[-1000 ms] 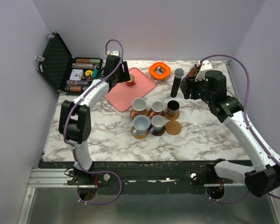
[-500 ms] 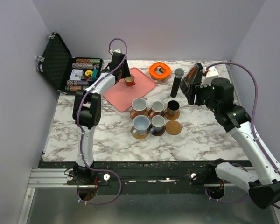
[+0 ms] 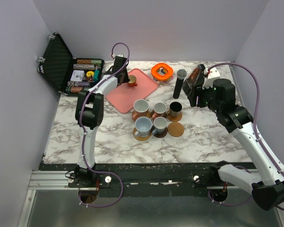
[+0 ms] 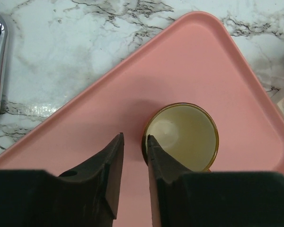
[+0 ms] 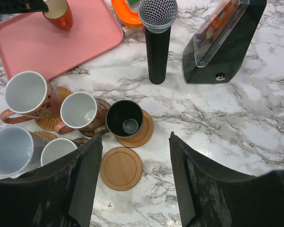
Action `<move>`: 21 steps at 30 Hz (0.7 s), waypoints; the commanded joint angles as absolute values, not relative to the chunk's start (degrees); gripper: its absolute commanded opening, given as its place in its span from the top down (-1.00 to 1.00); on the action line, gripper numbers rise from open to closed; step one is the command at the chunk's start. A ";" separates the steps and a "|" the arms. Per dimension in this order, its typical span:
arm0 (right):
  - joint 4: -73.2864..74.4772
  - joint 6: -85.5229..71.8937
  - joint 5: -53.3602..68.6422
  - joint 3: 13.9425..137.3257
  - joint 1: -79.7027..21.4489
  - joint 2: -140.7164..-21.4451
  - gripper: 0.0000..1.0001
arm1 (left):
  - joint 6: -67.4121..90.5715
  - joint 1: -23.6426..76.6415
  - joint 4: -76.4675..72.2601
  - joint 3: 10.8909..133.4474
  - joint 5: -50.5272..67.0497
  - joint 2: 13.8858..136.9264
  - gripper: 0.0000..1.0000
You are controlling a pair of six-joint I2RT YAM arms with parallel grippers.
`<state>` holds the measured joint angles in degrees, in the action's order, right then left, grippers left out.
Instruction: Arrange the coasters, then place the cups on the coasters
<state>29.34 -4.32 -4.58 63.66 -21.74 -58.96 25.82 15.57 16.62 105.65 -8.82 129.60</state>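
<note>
Hovering wide open and empty, the right end effector [image 5: 135, 156] overlooks the one bare light-tan round wooden coaster [image 5: 120, 168] at the cluster's 4 o'clock on the marble surface [image 3: 203, 137]. Five handled mugs [image 3: 143, 125] already sit on discs. At 11 o'clock, on the pink plastic tray [image 4: 203, 61], the left end effector [image 4: 134, 137] has narrowed to a slim gap straddling the small copper-orange cup [image 4: 184, 137] at its rim, so the last pickup looks imminent.

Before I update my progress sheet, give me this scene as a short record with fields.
placed cups: five, on coasters
bare coaster: one, beside the black cup
copper cup: upright on pink tray
left hand: at copper cup's rim, jaws narrowly apart
right hand: open, empty, raised right of the cluster
</note>
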 commanded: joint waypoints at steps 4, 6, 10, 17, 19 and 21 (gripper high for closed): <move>30.59 -5.18 -3.60 63.28 -21.53 -58.71 -0.32 | 24.43 15.29 15.82 106.35 -5.37 130.61 0.64; 30.85 -5.18 -3.60 63.28 -21.53 -58.62 -0.32 | 24.35 15.29 15.73 106.61 -4.92 130.52 0.78; 31.03 -5.36 -3.78 63.11 -21.53 -58.36 -0.32 | 24.08 15.29 15.91 106.96 -3.87 129.82 1.00; 32.25 -6.68 -2.55 64.95 -21.45 -58.89 -0.32 | 23.12 15.38 12.83 103.98 -2.90 120.69 1.00; 32.69 -7.29 -1.59 66.00 -21.53 -58.97 -0.32 | 22.33 15.38 12.48 103.54 -2.99 116.91 1.00; 33.31 -7.99 -0.36 67.41 -21.53 -59.32 -0.32 | 21.28 15.73 12.92 103.27 -2.99 113.40 1.00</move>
